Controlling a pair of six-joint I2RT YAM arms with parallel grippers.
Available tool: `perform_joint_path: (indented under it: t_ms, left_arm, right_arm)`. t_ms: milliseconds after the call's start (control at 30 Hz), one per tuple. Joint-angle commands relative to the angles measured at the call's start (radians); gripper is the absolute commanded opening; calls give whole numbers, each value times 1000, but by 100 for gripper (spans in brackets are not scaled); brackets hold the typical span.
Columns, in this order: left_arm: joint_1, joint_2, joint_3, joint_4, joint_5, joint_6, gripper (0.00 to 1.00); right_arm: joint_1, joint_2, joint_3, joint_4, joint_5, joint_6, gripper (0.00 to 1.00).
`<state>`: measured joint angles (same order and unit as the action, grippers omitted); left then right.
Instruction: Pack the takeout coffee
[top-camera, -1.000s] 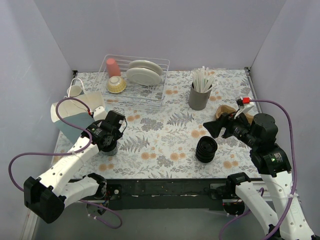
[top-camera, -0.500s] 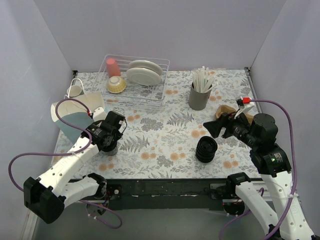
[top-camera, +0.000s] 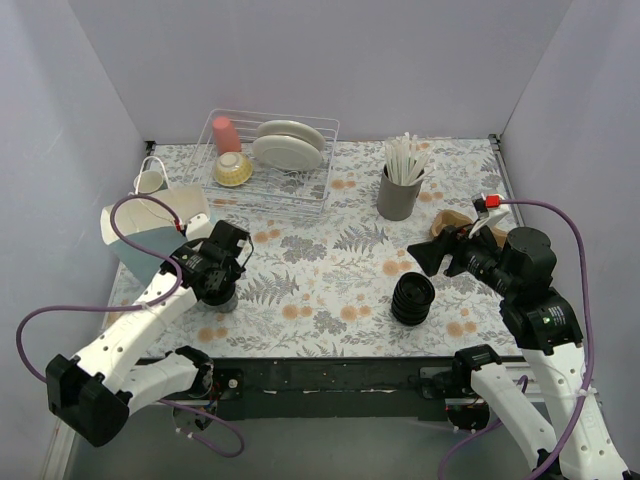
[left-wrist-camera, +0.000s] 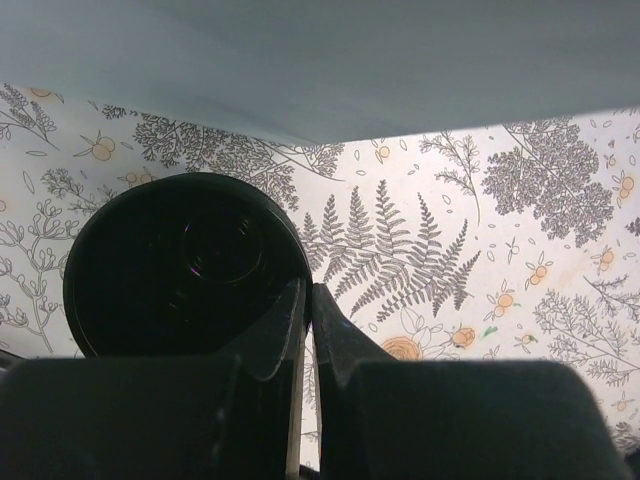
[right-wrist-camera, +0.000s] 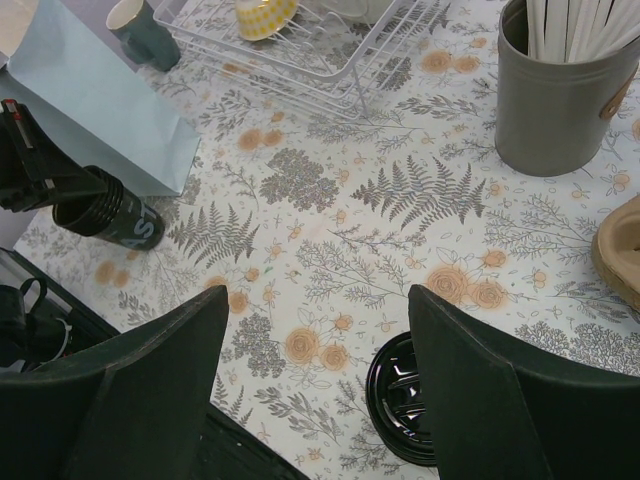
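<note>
Two things are worrying us here. The left gripper (left-wrist-camera: 308, 298) is sitting with its jaws pressed together, tips at the near right edge of the cup (left-wrist-camera: 185, 265). We are not managing to tell whether they are pinching the rim of the lid or merely lying against it. If they are catching only that thin edge, we are judging that a lift is risking the lid popping off or the cup swinging free and dropping. If they are catching nothing, a sideways move is likely to be shoving the cup over on the table (left-wrist-camera: 500, 250). The paper bag (left-wrist-camera: 320, 60) is looming just beyond the tips and the cup, so a clumsy push is also risking crumpling it or knocking its mouth out of line. The cup itself is sitting just left of the closed tips and slightly ahead of them. It is appearing to stand upright, its long axis running straight up from the table and its dark round top facing up toward the left wrist camera. The right gripper (right-wrist-camera: 315, 300) is hanging with its jaws wide apart and nothing between them, well apart from the cup. The stack of lids (right-wrist-camera: 405, 395) is showing low in the gap between them.
</note>
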<state>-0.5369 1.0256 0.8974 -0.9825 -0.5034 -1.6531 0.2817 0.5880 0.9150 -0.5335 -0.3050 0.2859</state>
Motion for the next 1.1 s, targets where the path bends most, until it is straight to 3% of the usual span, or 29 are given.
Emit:
perform_joint_path:
  t_ms: [0,733,1067]
  left_arm:
    - [0,2,37,-79,28,22,0]
    - [0,54,126,-102,55,168,0]
    - [0,42,238,-163,60,191,0]
  right_arm:
    - [-1,-8,45,4,4,-11,80]
    - [-1,-1,44,15,6,-8,80]
    - [-1,-1,42,21,4,-5,80]
